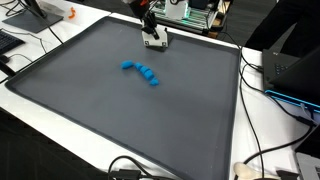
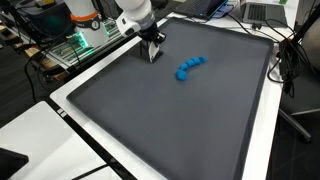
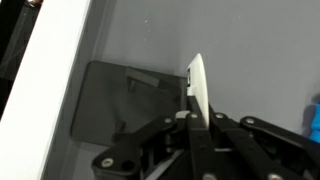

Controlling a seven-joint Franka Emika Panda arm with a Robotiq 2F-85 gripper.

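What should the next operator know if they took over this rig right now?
Gripper: shut on a thin white piece, which stands edge-on between the jaws in the wrist view.
Position: low over the grey mat, close to one rim. Whether the white piece touches the mat cannot be told.
Blue segmented piece: lies mid-mat, apart from the gripper, with nothing touching it.
Done: the white piece is gripped.
Left: the white piece is not yet released, and the blue piece is not handled.
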